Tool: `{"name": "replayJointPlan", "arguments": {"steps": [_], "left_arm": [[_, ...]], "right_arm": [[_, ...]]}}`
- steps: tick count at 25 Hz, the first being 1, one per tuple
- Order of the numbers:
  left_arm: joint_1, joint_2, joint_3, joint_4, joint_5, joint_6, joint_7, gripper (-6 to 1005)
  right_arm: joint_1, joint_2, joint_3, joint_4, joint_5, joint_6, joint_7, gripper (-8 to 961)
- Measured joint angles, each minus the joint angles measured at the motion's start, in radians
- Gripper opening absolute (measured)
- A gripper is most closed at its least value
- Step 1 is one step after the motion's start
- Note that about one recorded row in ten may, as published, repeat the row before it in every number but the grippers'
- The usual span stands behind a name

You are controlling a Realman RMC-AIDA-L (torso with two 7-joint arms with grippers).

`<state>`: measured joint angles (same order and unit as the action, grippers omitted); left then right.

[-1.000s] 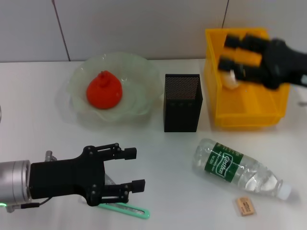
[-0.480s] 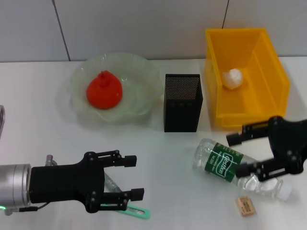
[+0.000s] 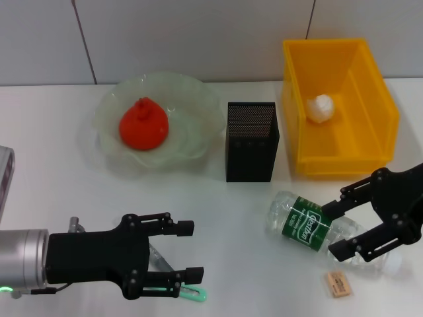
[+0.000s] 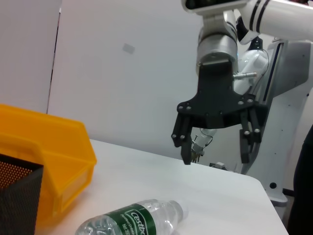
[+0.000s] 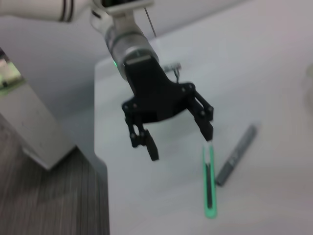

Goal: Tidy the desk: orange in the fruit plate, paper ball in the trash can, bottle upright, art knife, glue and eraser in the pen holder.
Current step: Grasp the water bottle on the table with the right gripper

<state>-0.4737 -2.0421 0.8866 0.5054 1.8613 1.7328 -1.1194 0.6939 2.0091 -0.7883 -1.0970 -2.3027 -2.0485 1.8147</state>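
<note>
The orange (image 3: 142, 125) lies in the pale green fruit plate (image 3: 195, 99). The paper ball (image 3: 322, 107) sits inside the yellow trash can (image 3: 344, 162). The bottle (image 3: 310, 228) lies on its side, cap toward the right; my right gripper (image 3: 334, 231) is open over its clear cap end, and in the left wrist view this gripper (image 4: 214, 156) hangs above the bottle (image 4: 132, 220). My left gripper (image 3: 190, 251) is open just above the green art knife (image 3: 192, 292) and a grey glue stick (image 5: 234, 154). The eraser (image 3: 338, 284) lies near the bottle. The black mesh pen holder (image 3: 251, 140) stands mid-table.
The table's front edge runs well clear of the art knife (image 5: 209, 183) and the eraser. A grey device (image 3: 5, 178) sits at the left edge. The trash can stands right beside the pen holder.
My right gripper left the trash can, with the paper ball lying inside, and came down to the lying bottle. My left gripper shifted slightly lower and right, over the art knife.
</note>
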Motion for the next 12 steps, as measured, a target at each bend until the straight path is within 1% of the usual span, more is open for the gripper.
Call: {"name": "replayJointPlan", "arguments": {"steps": [1,2,3,7,11,12], "left_arm": [[0.000,-0.001,0.000,0.000,0.000,-0.001,0.001,768],[-0.001,-0.002,0.000,0.000,0.002,-0.002,0.002,769],[-0.001,-0.002,0.000,0.000,0.002,-0.002,0.002,769],[-0.003,-0.004,0.000,0.001,0.002,-0.002,0.003,769],[-0.003,-0.008,-0.002,0.001,0.003,-0.003,0.003,769],[-0.003,-0.010,-0.003,0.001,0.003,-0.006,0.003,768]], "right_arm": [[0.014,-0.002,-0.010,-0.004,-0.026,0.000,0.017,741],[0.046,-0.005,-0.027,-0.006,-0.078,-0.001,0.042,741],[0.046,-0.005,-0.027,-0.006,-0.078,-0.001,0.042,741],[0.105,-0.005,-0.034,-0.015,-0.184,0.000,0.077,740],[0.127,-0.003,-0.050,-0.019,-0.235,0.014,0.088,740],[0.135,0.000,-0.075,-0.023,-0.269,0.035,0.097,740]]}}
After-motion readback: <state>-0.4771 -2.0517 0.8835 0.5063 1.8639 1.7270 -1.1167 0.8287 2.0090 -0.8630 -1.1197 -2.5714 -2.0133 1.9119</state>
